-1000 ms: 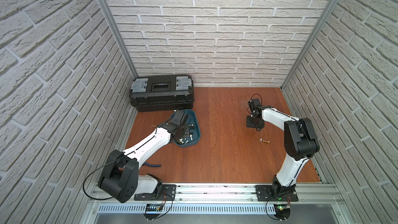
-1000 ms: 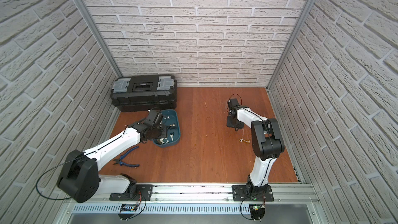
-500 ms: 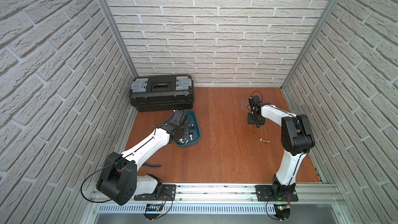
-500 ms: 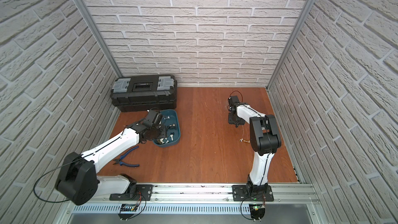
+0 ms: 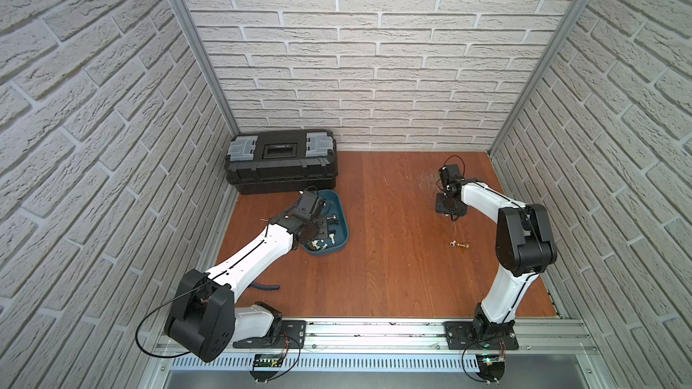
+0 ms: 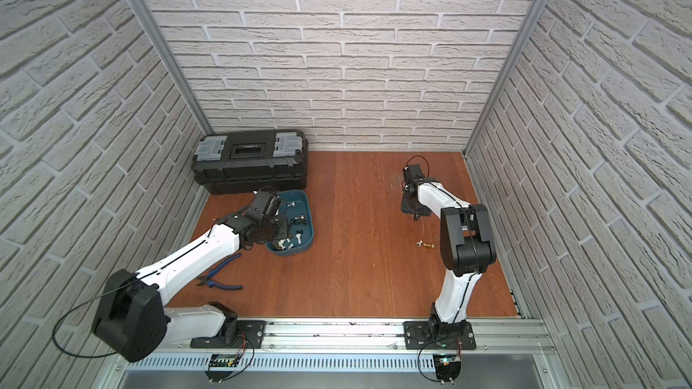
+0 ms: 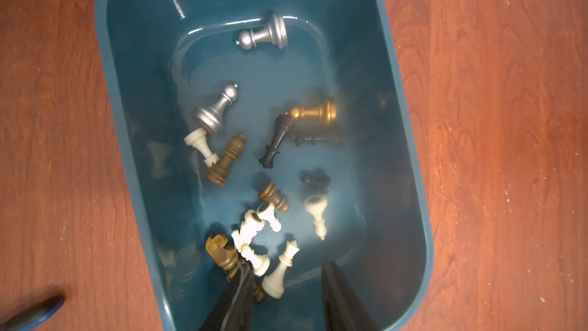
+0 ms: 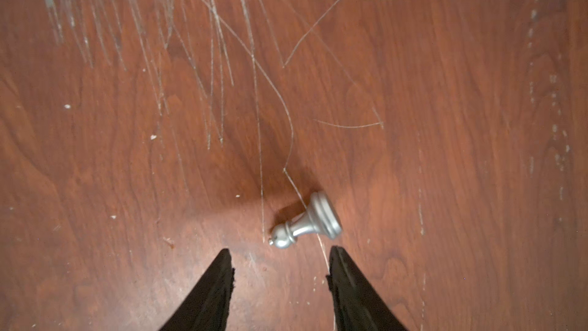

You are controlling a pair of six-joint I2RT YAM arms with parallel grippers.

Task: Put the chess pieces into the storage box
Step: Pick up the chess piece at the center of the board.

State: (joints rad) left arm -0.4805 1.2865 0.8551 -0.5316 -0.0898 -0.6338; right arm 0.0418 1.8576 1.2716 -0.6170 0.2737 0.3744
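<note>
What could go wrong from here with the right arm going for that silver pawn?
The silver metal pawn lies on its side, off-centre ahead of the open right fingers; closing could nudge it so it rolls away on the wooden table. The left fingers hang open over piled white chess pieces in the teal plastic tub; dipping lower might knock them.

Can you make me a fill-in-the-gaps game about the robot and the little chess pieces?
The silver pawn by the right gripper lies on its ___.
The storage box under the left gripper holds many chess ___.
Behind that box stands a black ___.
Both grippers are ___, holding nothing.
Missing words: side, pieces, toolbox, open.
</note>
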